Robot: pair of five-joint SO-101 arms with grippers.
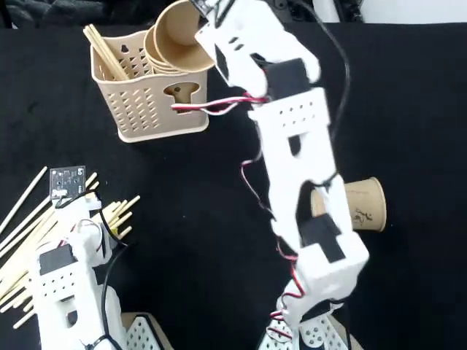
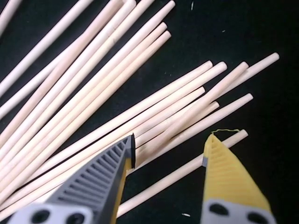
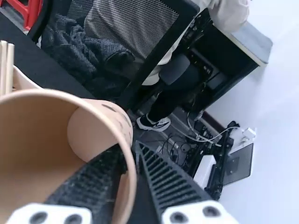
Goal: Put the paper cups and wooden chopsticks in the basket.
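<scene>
Cup handling: the held cup (image 3: pixel 46 135) is looking light and thin-walled, so it is likely to dent under a hard squeeze. The rolled rim is judged the stiffest place to take hold, one finger inside and one outside.
Right pincer (image 3: pixel 132 150): it is closing nearly shut on that rim, with the paper wall nipped between its fingers. The cup is hanging tilted over the far-left basket (image 1: pixel 157 109), just above the nested cups (image 1: pixel 157 51).
Chopstick handling: the loose chopsticks (image 2: pixel 93 93) are looking stiff, light, smooth and prone to rolling. Taking one or two near mid-length is judged the steadiest grip.
Left pincer (image 2: pixel 172 137): it is gaping wide and holding nothing, hovering low over the heap at the near left of the surface (image 1: pixel 219 219).
Cup count: one is being held. At least two are sitting nested in the basket, exact number unreadable. One fallen cup (image 1: pixel 357 204) is lying on its side at the right.
Chopstick count: a few basket chopsticks (image 1: pixel 106 51) are leaning in the basket's left corner. More than a dozen are lying loose and overlapping, so the exact count is not readable.
Basket count: one.
</scene>
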